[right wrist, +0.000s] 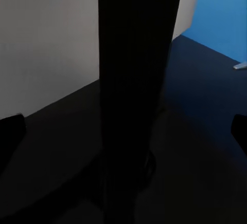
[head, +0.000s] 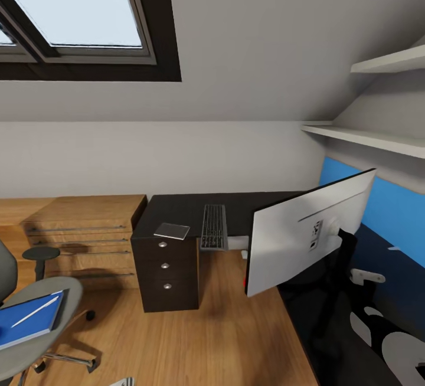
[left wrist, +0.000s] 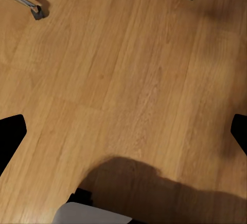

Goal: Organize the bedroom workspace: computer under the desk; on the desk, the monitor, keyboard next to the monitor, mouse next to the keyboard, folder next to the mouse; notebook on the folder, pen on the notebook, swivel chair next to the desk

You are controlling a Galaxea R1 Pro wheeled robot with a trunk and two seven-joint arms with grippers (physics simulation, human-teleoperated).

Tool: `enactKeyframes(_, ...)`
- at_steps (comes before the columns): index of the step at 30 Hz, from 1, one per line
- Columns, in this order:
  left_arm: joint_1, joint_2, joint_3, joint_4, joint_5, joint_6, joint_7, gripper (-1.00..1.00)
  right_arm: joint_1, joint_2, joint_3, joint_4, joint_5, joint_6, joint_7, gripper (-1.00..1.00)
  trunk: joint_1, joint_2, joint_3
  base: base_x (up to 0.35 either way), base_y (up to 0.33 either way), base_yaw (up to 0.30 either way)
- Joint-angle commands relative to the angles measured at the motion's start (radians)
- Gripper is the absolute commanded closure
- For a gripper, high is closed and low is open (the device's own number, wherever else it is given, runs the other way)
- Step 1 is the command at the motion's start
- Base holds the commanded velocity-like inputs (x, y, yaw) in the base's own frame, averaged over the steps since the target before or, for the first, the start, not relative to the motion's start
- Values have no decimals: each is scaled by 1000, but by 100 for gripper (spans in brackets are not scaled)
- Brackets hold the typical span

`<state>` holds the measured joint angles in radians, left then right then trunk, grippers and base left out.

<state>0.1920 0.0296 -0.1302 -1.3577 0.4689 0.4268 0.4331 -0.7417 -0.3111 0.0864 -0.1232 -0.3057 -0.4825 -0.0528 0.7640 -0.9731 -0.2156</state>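
Note:
The white-backed monitor point(head: 298, 238) leans tilted over the near end of the dark desk point(head: 177, 209). Its black stand point(right wrist: 136, 95) rises between the fingers of my right gripper point(right wrist: 123, 131), which is open, with dark fingertips point(right wrist: 10, 134) far apart. On the desk lie the grey keyboard point(head: 213, 226) and a pale notebook point(head: 172, 231). The blue folder point(head: 26, 321) rests on the swivel chair point(head: 41, 339), with the pen point(head: 35, 311) lying on it. Over bare wood floor, my left gripper point(left wrist: 123, 131) is open and holds nothing.
The desk's drawer unit point(head: 166, 274) stands on the wood floor point(head: 236, 327) beside a wooden dresser point(head: 82, 238). Wall shelves point(head: 366, 135) hang above a blue panel point(head: 389, 209). A chair caster point(left wrist: 37, 11) shows near my left gripper. A small white object point(head: 369, 275) lies at the right.

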Motion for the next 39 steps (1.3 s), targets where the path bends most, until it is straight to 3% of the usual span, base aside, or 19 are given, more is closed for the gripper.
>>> enactKeyframes(1,0,1,-3,-2,10,1,10,-100,-1,0,9,0,-4,-2,-6,-100,0,-1,-1,45,0,0)
enactKeyframes(26,0,1,-3,-1,10,1,10,-100,-1,-3,5,0,-8,-4,-10,-100,0,-1,-1,4,0,0)
enactKeyframes(39,0,1,-2,-1,10,1,10,-100,-1,-3,3,0,-10,5,-59,-100,0,-1,-1,0,0,0)
